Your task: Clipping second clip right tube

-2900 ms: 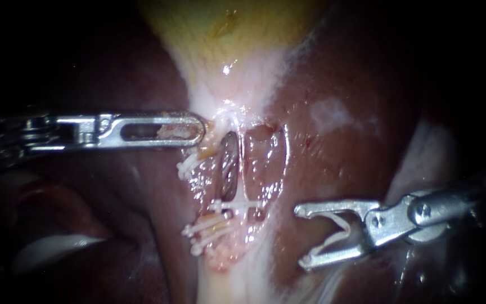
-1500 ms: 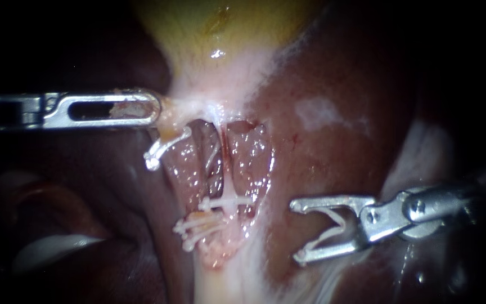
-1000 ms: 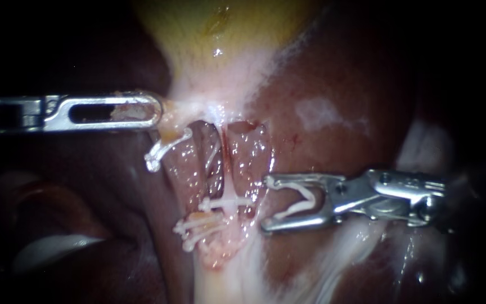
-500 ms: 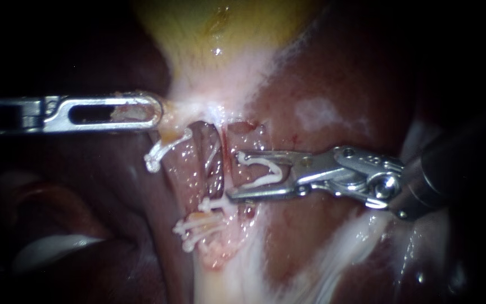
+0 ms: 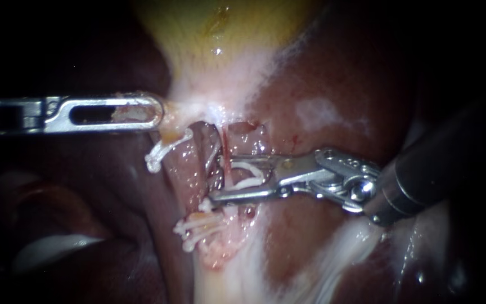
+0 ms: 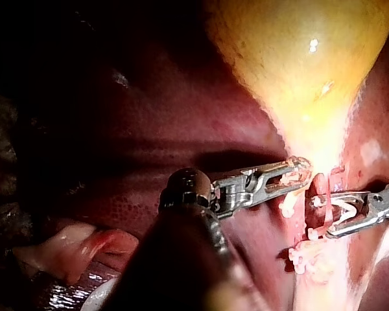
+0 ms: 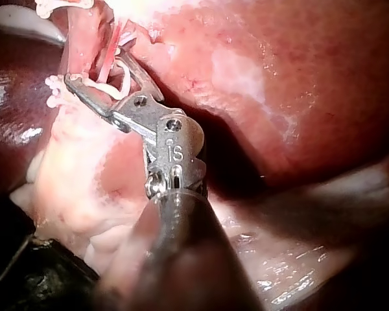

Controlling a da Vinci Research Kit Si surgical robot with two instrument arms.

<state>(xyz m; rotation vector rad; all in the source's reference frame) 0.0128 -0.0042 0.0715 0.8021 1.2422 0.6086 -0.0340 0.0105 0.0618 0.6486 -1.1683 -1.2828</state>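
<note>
My right instrument (image 5: 224,179) reaches in from the right, its jaws standing apart with a white clip (image 5: 250,173) held between them. The thin red right tube (image 5: 224,147) runs between the clip's legs. Just under the lower jaw a white clip (image 5: 205,204) crosses this tube. My left instrument (image 5: 154,111) is shut on pale tissue at the neck of the yellow gallbladder (image 5: 220,34) and holds it to the left. The right wrist view shows the jaws (image 7: 96,70) straddling the tube (image 7: 110,61). Both the left instrument (image 6: 292,173) and the right one (image 6: 325,217) appear in the left wrist view.
The left tube carries one white clip (image 5: 164,149) high up and several white clips (image 5: 198,228) lower down. Dark red liver (image 5: 333,73) lies on both sides. A pale fold of tissue (image 5: 46,250) sits at the lower left. The right instrument's shaft (image 5: 440,163) crosses the right side.
The right instrument has moved left from over the liver and brought its clip around the right tube. The left instrument earlier pulled the gallbladder neck leftward and now holds still.
</note>
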